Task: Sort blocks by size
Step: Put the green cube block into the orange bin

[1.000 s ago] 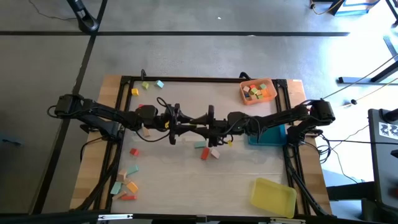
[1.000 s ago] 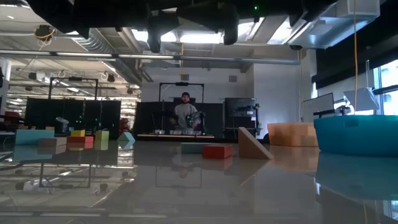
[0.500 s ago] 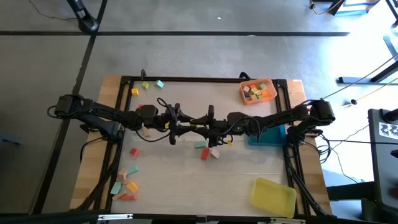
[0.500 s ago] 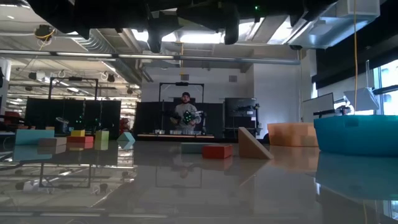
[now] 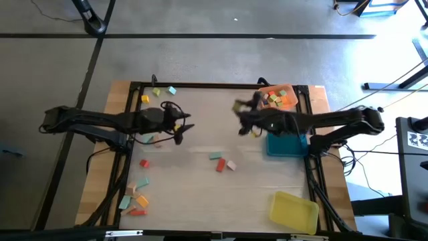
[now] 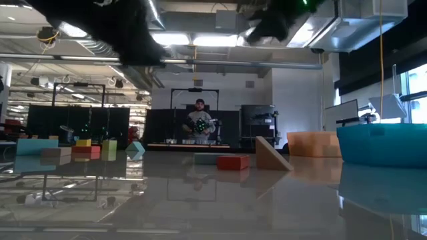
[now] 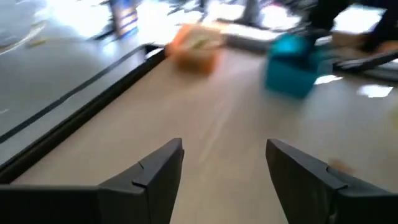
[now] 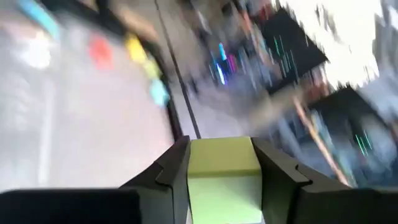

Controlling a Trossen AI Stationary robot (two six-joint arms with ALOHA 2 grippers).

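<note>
Right wrist view shows the right gripper [image 8: 224,177] clamping a yellow-green block [image 8: 224,171]; in the high view's upper right, carry it squarely over the orange tray [image 5: 289,105] before releasing. Left gripper [image 7: 225,168] spread, empty.

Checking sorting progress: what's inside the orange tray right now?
The orange tray holds several small blocks, green, red and tan. The right gripper overlaps its near corner, hiding anything there.
</note>
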